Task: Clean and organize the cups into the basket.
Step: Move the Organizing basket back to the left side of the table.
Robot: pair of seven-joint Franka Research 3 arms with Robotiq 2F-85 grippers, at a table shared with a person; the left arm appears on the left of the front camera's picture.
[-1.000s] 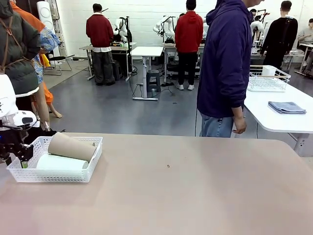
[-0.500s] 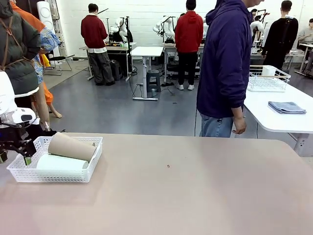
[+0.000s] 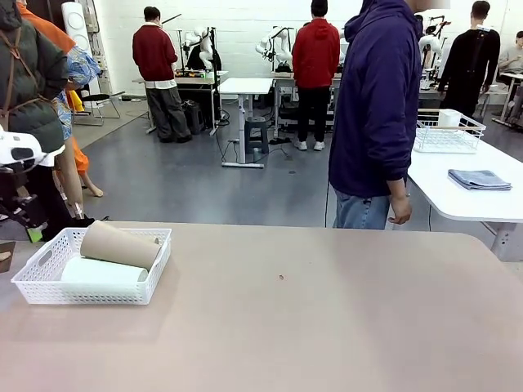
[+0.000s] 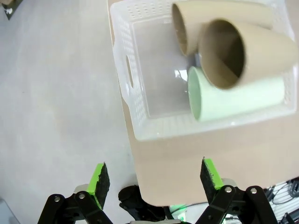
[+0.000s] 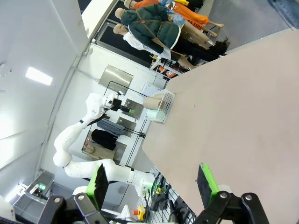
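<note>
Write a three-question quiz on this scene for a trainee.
1. Short answer: in the front view, which end of the table holds the basket?
2. True or false: the mint cup stands upright on the table.
3. Multiple choice: the left gripper is A) shut with its fingers together, B) open and empty, C) shut on the basket's rim.

Key: 1. The left end. 2. False; the mint cup lies on its side in the basket. 3. B.
</note>
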